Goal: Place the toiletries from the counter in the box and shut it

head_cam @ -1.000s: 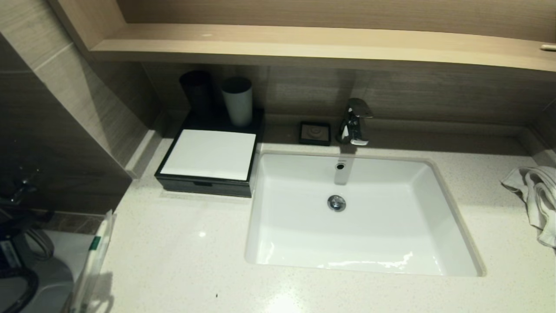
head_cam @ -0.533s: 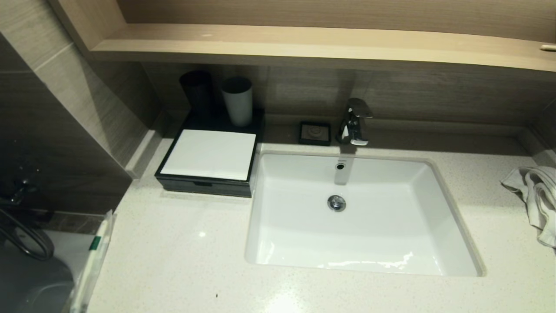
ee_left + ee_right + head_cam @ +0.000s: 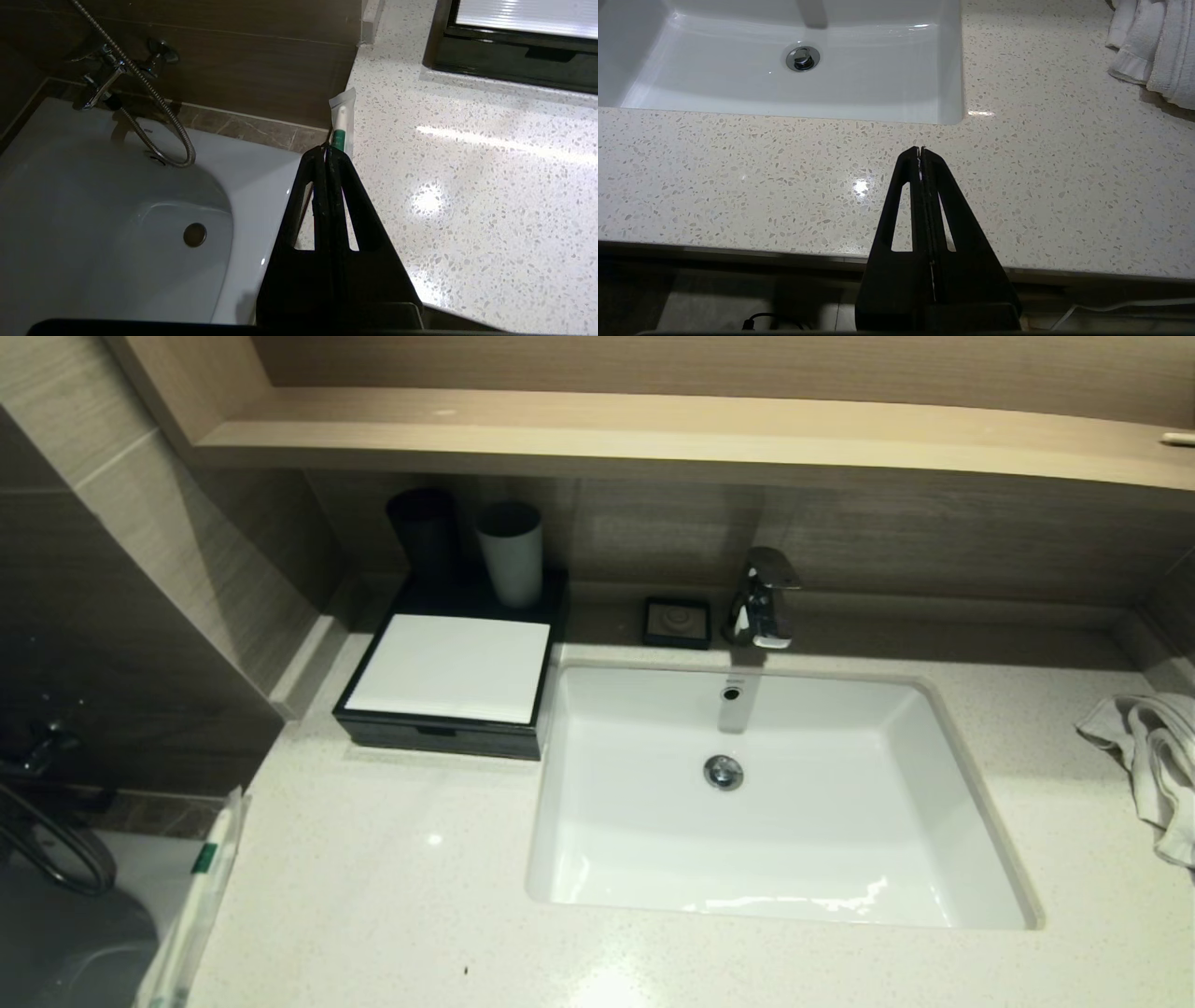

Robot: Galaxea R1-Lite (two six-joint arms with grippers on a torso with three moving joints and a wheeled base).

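Left gripper (image 3: pixel 325 150): fingers pressed together, holding nothing, poised above the counter's left edge, tips just short of the packet.
Right gripper (image 3: pixel 920 150): fingers pressed together, empty, parked off the counter's front edge.
Toiletry packet (image 3: pixel 201 882): long, whitish, green-labelled, lying along the left rim of the counter (image 3: pixel 392 896), beside a bathtub (image 3: pixel 117 242).
Box (image 3: pixel 450 679): drawer closed, back left of the sink (image 3: pixel 775 803), cups (image 3: pixel 511 553) behind it.
Towel (image 3: pixel 1153 756): far right.

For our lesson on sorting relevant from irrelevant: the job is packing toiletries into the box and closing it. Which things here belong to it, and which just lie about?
Belongs to the job:
toiletry packet at the counter edge
black box
left gripper, shut

Just lying about:
towel
two cups
soap dish
tap
sink
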